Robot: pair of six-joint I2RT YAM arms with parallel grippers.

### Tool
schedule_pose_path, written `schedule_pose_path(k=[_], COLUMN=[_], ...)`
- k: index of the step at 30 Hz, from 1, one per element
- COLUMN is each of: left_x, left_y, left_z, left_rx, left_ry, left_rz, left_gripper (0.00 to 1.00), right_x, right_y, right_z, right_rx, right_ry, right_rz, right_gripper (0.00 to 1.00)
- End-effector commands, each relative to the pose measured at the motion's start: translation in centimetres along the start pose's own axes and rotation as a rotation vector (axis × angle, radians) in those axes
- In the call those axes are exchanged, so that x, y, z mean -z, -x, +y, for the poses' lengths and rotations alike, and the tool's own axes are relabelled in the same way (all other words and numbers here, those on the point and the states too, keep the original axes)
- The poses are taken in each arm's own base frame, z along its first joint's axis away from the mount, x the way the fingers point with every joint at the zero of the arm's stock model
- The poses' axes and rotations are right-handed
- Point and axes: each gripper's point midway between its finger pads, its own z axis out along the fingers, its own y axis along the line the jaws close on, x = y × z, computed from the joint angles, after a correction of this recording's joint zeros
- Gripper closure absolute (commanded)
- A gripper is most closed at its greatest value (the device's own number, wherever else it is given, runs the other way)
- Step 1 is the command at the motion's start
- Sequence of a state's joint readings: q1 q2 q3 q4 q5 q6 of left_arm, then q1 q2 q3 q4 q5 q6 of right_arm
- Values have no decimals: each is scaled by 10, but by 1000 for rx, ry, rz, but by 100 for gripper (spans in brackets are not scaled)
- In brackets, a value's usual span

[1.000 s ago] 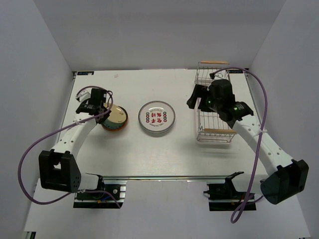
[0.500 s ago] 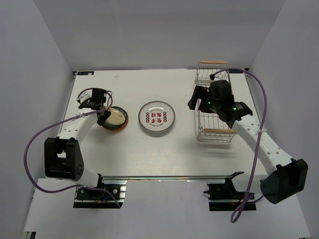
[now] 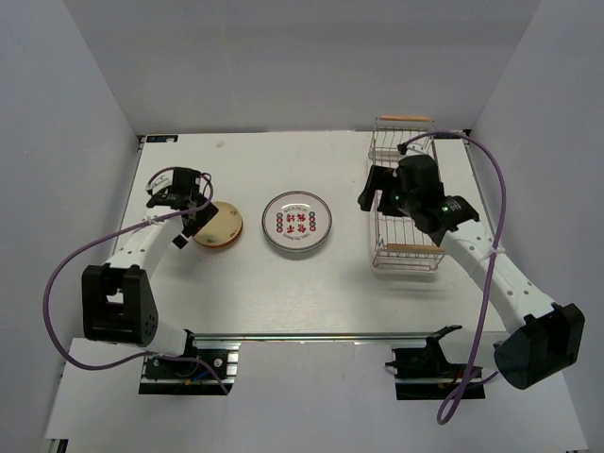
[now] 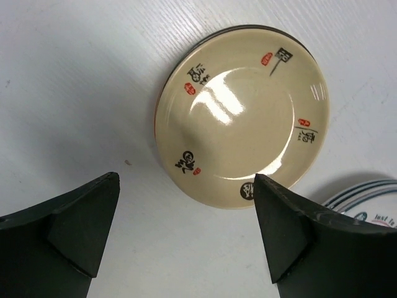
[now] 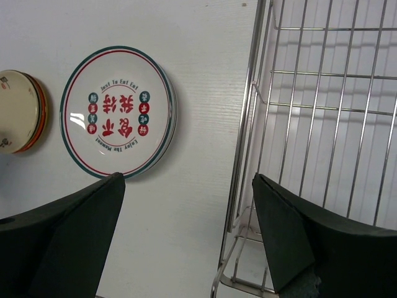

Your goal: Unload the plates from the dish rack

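Left pincer point(image 4: 186, 208) hangs wide open and empty just above the tan plate point(image 4: 242, 118), which lies on top of other plates. The white plate point(image 3: 296, 223) lies mid-surface. Right pincer point(image 5: 186, 198) hangs open and empty at the left wall of the rack point(image 3: 408, 248), which stands far right.

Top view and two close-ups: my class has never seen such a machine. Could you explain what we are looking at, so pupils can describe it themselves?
Two robot arms are bolted to a white table. The wide picture looks down from above. Each close-up comes from a camera on one arm's wrist, its black pincer tips showing. The left pincer hangs open above a tan plate. The right pincer, open too, hovers over the edge of a wire dish rack. A white plate with red signs lies between. Nothing is held.
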State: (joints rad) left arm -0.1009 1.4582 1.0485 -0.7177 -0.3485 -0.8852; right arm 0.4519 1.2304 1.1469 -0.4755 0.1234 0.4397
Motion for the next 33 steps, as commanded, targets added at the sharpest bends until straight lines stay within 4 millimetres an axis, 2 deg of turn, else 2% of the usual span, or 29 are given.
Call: schedule_pose_path(k=[1,3,4,5,6,8,9,10,11,13,15,16,17,18,19,20,21,22,23,25,26,29,33], left_x=[32,43,57,66,69,100,98,122,133,166,183,184,200,204,206,218,221,220,229,221,227,236,240], left_y=[22,27,24,31,26,35,26,32,37,29,20,14,14,12,5,5,3,-2,-2,-8,-7,-11,-7], left_z=[-27,-44,-55,-67,-67,-75,-70,-70,-70,-70,-67,-60,-53,-48,-42,-35,-30,-24,-17,-7,0,2,6], left_rx=[-52,-114,-133,-167,-174,-152,-161,-163,-151,-210,-283,-310,-305,-303,-336,-344,-359,-389,-397,-388,-354,-356,-347], left_ry=[-150,-255,-356,-436,-475,-609,-633,-716,-756,-913,-998,-1004,-1033,-1035,-1038,-1060,-1063,-1056,-1072,-1049,-1057,-1124,-1102], left_rz=[-55,-85,-76,-120,-120,-195,-202,-264,-310,-364,-406,-410,-437,-439,-435,-474,-489,-494,-539,-546,-582,-633,-654], left_gripper=[2,2,2,2,2,2,2,2,2,2,2,2,2,2,2,2,2,2,2,2,2,2,2], right_x=[10,14,19,23,22,35,39,46,50,61,75,75,77,87,85,88,97,96,104,108,110,110,110], right_y=[6,5,10,12,5,13,13,11,10,5,4,-5,-9,-7,-17,-20,-19,-26,-26,-29,-32,-39,-40], right_z=[-8,-13,-13,-15,-21,-25,-27,-34,-37,-46,-50,-54,-57,-56,-61,-62,-62,-66,-66,-67,-69,-74,-74], right_rx=[35,58,62,71,72,64,64,62,59,56,43,47,43,38,48,51,51,54,49,43,41,36,29], right_ry=[-28,-35,-30,-34,-46,-56,-62,-77,-87,-109,-108,-113,-113,-95,-98,-93,-79,-84,-72,-65,-60,-74,-77], right_rz=[-47,-66,-105,-128,-126,-196,-213,-239,-252,-279,-320,-313,-316,-350,-338,-347,-379,-373,-399,-415,-418,-416,-404], right_gripper=[11,11,11,11,11,11,11,11,11,11,11,11,11,11,11,11,11,11,11,11,11,11,11])
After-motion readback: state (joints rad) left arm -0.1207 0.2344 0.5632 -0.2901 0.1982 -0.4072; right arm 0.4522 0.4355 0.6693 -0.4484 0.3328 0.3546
